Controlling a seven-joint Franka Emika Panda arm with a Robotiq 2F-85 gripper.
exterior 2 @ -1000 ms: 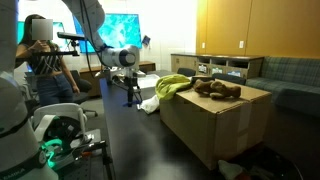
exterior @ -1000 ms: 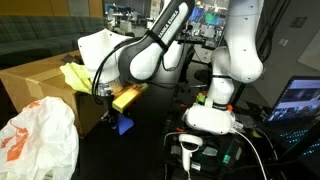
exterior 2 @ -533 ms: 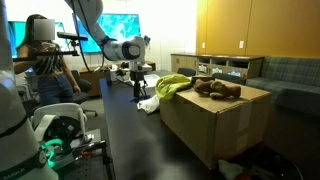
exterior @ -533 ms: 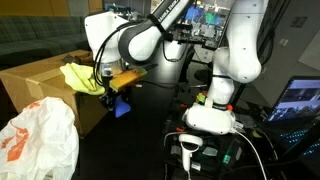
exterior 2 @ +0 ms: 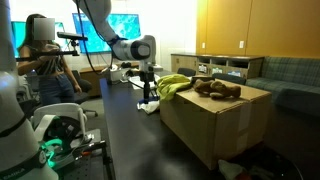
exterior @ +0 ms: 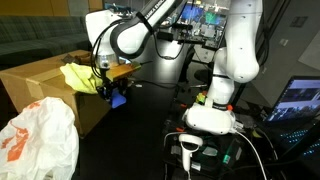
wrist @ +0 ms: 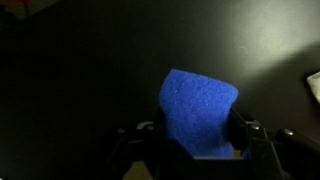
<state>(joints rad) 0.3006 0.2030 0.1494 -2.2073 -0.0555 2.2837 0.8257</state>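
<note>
The fingers (wrist: 248, 135) are closed on a blue block (wrist: 200, 115). In the wrist view a dark pad presses each of its flanks at 3 and 9 o'clock, so they stand only as far apart as the block is wide. The block looks like foam or sponge, though the material cannot be told for certain.

The largest thing nearby is a big cardboard carton that shows in both exterior views (exterior 2: 215, 125). At 7 o'clock in an exterior view a crumpled white plastic bag (exterior: 35, 140) lies in front of it. A yellow cloth (exterior: 78, 76) is draped over the carton's near corner. Beyond it, toward 3 o'clock in an exterior view, a brown plush toy (exterior 2: 218, 89) lies on top.

The blue block (exterior: 118, 97) hangs at about 4 o'clock from the cloth, just beside the carton's edge and over the dark tabletop (exterior 2: 120, 130). Whether it brushes the carton cannot be told.

As a judgement, the grasp is done: the block is gripped squarely and rests on nothing. What is left is the release, since it has not yet been set down on any surface.
</note>
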